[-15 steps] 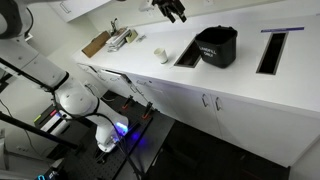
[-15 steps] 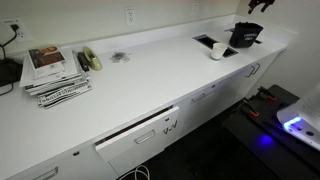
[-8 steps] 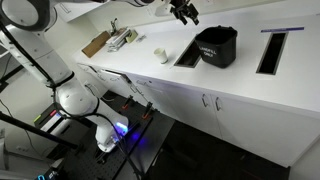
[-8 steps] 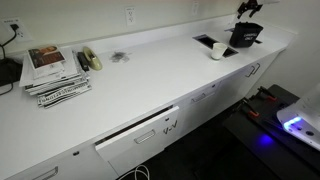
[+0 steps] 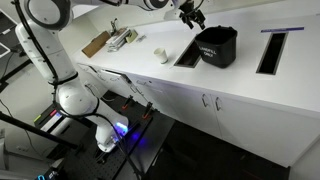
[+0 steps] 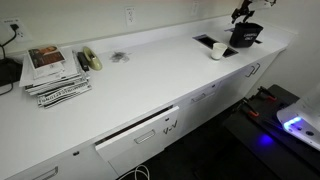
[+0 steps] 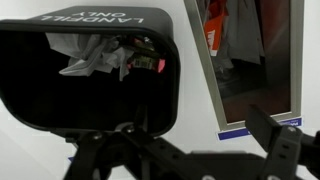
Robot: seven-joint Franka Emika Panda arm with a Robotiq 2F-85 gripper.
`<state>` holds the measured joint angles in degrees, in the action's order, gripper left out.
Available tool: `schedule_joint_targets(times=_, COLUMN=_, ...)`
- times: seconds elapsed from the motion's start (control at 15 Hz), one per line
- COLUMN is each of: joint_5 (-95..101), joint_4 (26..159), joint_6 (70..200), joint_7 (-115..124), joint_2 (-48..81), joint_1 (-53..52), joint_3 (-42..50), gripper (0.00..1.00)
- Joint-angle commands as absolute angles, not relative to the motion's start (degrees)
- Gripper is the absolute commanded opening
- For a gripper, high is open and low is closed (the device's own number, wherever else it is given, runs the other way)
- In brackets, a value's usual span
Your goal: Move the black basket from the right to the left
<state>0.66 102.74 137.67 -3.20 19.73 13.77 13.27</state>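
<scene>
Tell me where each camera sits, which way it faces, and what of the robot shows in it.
Exterior view: high in front of the counter, looking down at the basket; the white arm and gripper show.
Exterior view: low over the counter's far end by the magazines, looking along it to the basket; the gripper and part of the white arm show.
Wrist view: faces the basket's open mouth up close; dark fingers at the bottom.
Shared: all three show the basket.

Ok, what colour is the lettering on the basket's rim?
White, on the black basket; it reads clearest in the wrist view.
</scene>
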Motion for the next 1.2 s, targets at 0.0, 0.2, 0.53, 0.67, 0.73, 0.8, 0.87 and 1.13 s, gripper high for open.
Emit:
schedule_joint_targets(times=0.0, joint_5=-1.1, joint_4=99.9, joint_6=135.7, joint_7=-5.5, joint_2=22.8, joint_1=15.7, joint_3=11.8, gripper=1.0)
schedule_joint_targets(times=0.2, joint_5=-1.0, joint_4=99.6, joint_6=135.8, joint_7=-4.9, joint_2=24.3, joint_1=16.3, joint_3=11.5, gripper=0.75)
schedule_joint_targets(times=0.53, joint_5=-1.0, joint_4=99.0, joint_6=135.6, joint_7=-5.2, joint_2=25.0, joint_1=16.8, joint_3=11.3, gripper=0.41)
schedule_joint_targets(times=0.67, joint_5=-1.0, joint_4=98.8, joint_6=135.5, joint_7=-5.2, joint_2=25.0, joint_1=16.9, joint_3=11.2, gripper=0.25)
schedule_joint_targets(times=0.73, joint_5=-0.9, joint_4=98.7, joint_6=135.5, joint_7=-5.2, joint_2=25.0, joint_1=17.0, joint_3=11.2, gripper=0.19)
schedule_joint_targets(times=0.8, joint_5=-0.9, joint_4=98.5, joint_6=135.5, joint_7=-5.2, joint_2=25.0, joint_1=17.0, joint_3=11.2, gripper=0.1)
schedule_joint_targets(times=0.87, joint_5=-0.9, joint_4=98.5, joint_6=135.5, joint_7=-5.2, joint_2=25.0, joint_1=17.0, joint_3=11.1, gripper=0.03)
schedule_joint_targets(times=1.13, joint_5=0.2, joint_4=99.3, joint_6=134.9, joint_7=-4.7, joint_2=24.3, joint_1=16.4, joint_3=11.5, gripper=0.02)
